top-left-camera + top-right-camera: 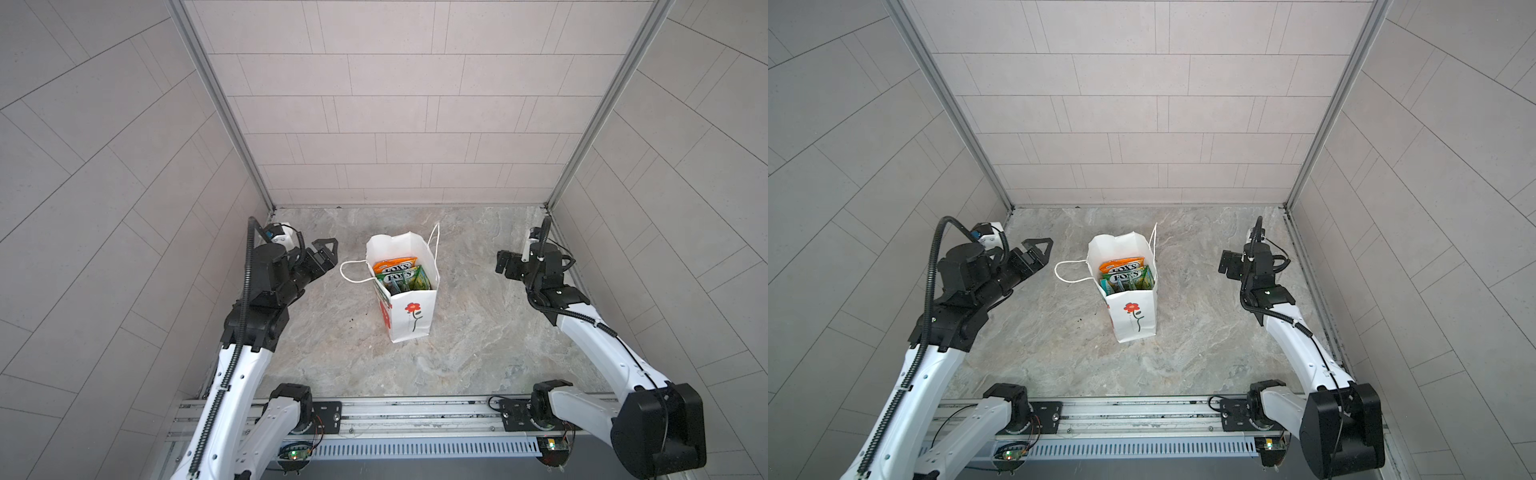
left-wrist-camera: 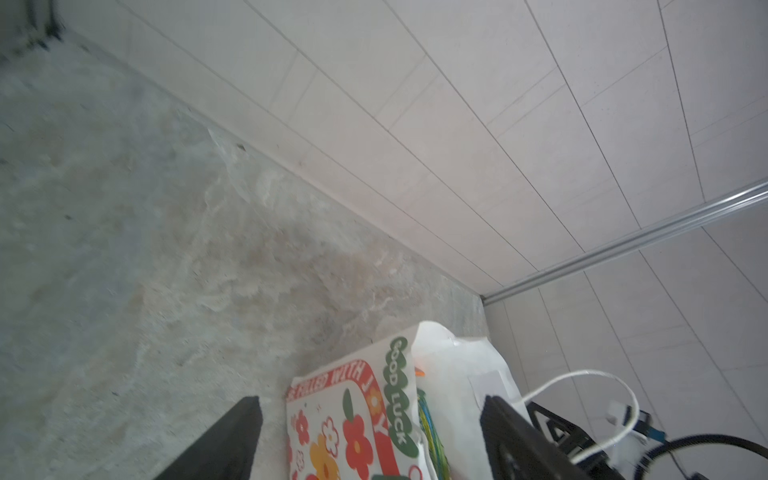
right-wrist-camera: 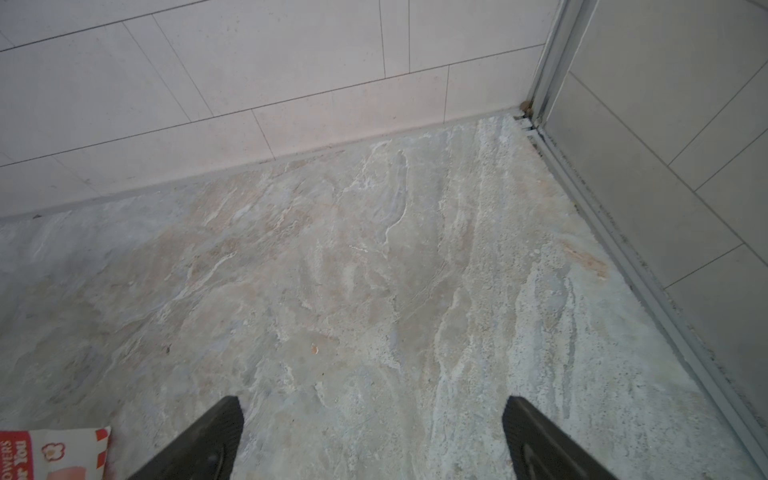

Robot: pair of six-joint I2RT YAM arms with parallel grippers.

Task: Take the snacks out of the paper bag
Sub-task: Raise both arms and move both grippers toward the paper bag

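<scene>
On a grey marbled tabletop (image 1: 478, 332) walled by pale tiles, a white paper bag (image 1: 409, 322) stands upright with its mouth open, roughly midway between two robot arms. FOX'S candy packets sit on edge inside it. An orange packet (image 1: 395, 264) is toward the bag's far wall, a green-yellow packet (image 1: 411, 277) is in front of it, and teal packets (image 1: 394, 286) are nearer the front, partly hidden by the rim. A red flower drawing (image 1: 412, 309) marks the bag's near face. The left wrist view shows the side print (image 2: 399, 399), which reads "GOOD LUCK" in green beside red flowers. One white string handle (image 1: 353, 274) droops out to the left toward the left gripper (image 1: 328, 255), which hovers just beside the loop, jaws spread and empty. The other handle (image 1: 435, 239) stands up at the bag's far corner. The right gripper (image 1: 505, 262) hangs well apart from the bag on the right, its jaws likewise wide and empty above bare tabletop.
</scene>
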